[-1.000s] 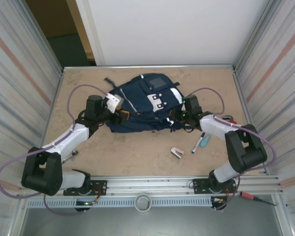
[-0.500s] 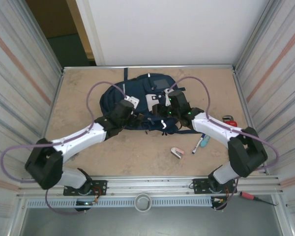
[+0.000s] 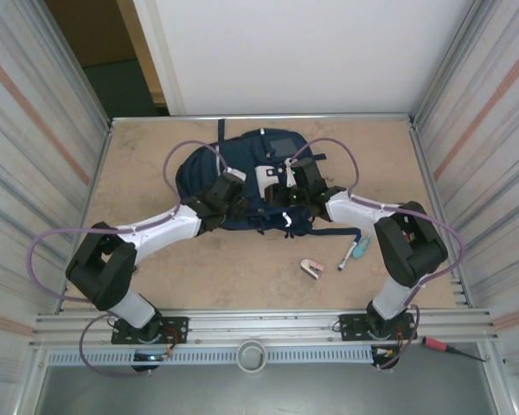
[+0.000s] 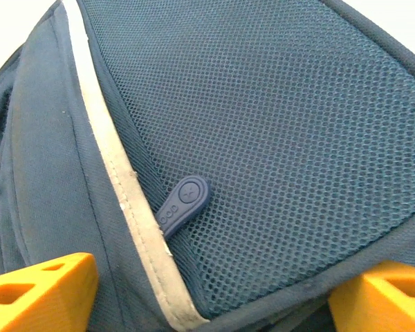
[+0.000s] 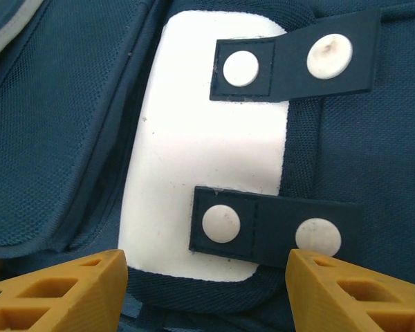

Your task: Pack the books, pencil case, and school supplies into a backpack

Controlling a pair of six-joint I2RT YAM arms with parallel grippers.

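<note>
The navy backpack [image 3: 242, 169] lies at the middle back of the table, bunched up. My left gripper [image 3: 233, 192] is pressed on its left front, open; its orange fingertips [image 4: 41, 290] stand wide apart over blue mesh [image 4: 263, 138], beside a rubber zipper pull [image 4: 183, 205]. My right gripper [image 3: 285, 186] is open on the backpack's front. A white patch [image 5: 200, 159] with snap straps lies between its fingers [image 5: 353, 294]. The blue-and-white marker [image 3: 349, 252], the teal item [image 3: 361, 247] and the pink-and-white item [image 3: 311, 269] lie on the table at front right. Books and pencil case are out of view.
Corrugated metal walls close in the table [image 3: 138, 156] on the left and right. A red-handled screwdriver [image 3: 436, 345] lies on the front rail at the right. Bare tabletop stretches left of the backpack and along the front.
Both grippers have moved from the backpack's left and right sides inward onto its top front. The backpack has stayed in about the same place.
</note>
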